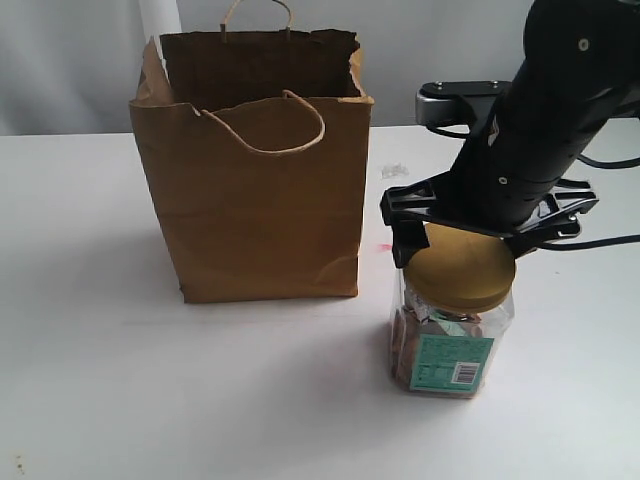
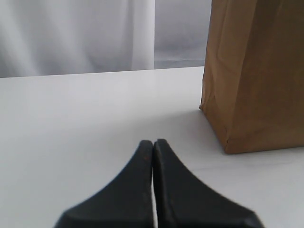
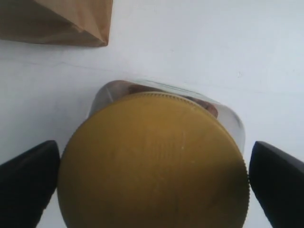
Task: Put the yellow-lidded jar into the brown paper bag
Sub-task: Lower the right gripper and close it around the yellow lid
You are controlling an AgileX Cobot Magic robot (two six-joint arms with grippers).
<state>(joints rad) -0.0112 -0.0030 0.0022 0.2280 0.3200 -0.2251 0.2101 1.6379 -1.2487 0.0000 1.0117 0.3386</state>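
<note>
On the tabletop (image 1: 100, 380), just right of the bag (image 1: 260, 200) and outside it: the jar (image 1: 450, 330), upright. Astride it from above, spread wide, not clamped: right gripper (image 1: 467, 248). Well above the tabletop near the bag, pressed together: left gripper (image 2: 153, 147).

The right arm (image 1: 545, 110) is glossy black with small silver screws (image 1: 583, 44), a grey bracket (image 1: 462, 92) and black cables (image 1: 610, 163); the left fingers (image 2: 135, 190) are matte black wedges.
</note>
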